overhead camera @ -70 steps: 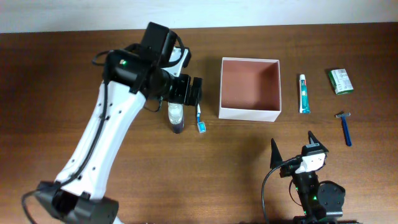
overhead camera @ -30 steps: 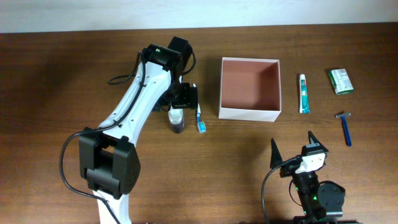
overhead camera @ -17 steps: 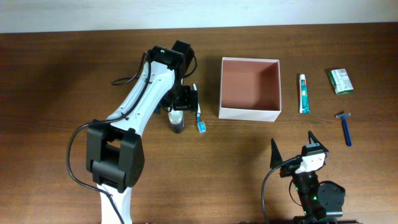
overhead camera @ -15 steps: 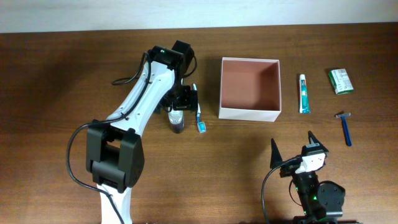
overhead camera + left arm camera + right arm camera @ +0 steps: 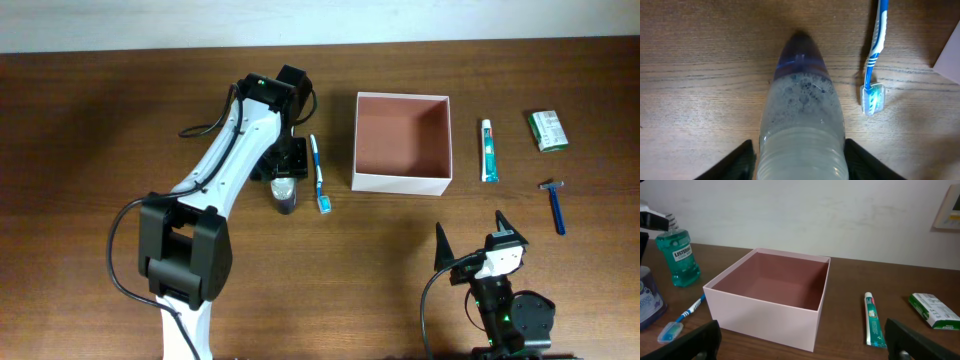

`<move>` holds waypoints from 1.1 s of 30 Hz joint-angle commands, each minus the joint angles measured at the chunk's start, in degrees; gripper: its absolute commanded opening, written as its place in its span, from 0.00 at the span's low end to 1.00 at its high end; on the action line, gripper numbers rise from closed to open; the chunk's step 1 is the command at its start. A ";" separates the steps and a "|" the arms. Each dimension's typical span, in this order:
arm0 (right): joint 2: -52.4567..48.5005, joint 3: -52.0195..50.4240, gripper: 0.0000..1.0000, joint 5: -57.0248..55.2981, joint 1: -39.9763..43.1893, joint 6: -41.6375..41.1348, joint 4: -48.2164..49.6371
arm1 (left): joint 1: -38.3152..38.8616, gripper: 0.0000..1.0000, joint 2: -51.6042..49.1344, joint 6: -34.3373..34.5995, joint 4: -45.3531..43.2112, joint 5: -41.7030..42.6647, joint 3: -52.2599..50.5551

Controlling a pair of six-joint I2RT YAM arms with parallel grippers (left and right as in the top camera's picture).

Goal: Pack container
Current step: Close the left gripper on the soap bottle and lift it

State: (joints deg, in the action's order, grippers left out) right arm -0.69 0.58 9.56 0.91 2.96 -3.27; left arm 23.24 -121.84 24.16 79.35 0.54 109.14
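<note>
Container at upper centre of the overhead frame, left gripper straddling a clear bottle to its left — clamped or not, cannot tell, right gripper spread wide, lower right

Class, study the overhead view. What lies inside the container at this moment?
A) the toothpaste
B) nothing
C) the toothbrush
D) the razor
B: the container shows a bare reddish-brown floor, while the toothpaste, toothbrush and razor all lie on the table outside its walls.
</note>
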 commanded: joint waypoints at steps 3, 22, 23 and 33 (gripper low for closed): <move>0.48 -0.26 0.99 0.31 -0.57 -0.42 -0.37 | -0.04 0.50 -0.22 0.22 0.24 -0.74 0.37; 0.48 -0.26 0.99 0.31 -0.57 -0.42 -0.37 | -0.04 0.25 -0.20 -1.55 4.52 -0.76 9.14; 0.48 -0.26 0.99 0.31 -0.57 -0.42 -0.37 | -0.02 0.25 -0.20 -1.77 5.27 -0.76 10.60; 0.48 -0.26 0.99 0.31 -0.57 -0.42 -0.37 | 0.11 0.25 -0.20 -5.90 10.12 0.87 27.50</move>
State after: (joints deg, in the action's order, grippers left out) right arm -0.69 0.58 9.56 0.91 3.01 -3.27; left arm 23.24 -122.48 21.71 89.21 0.60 130.89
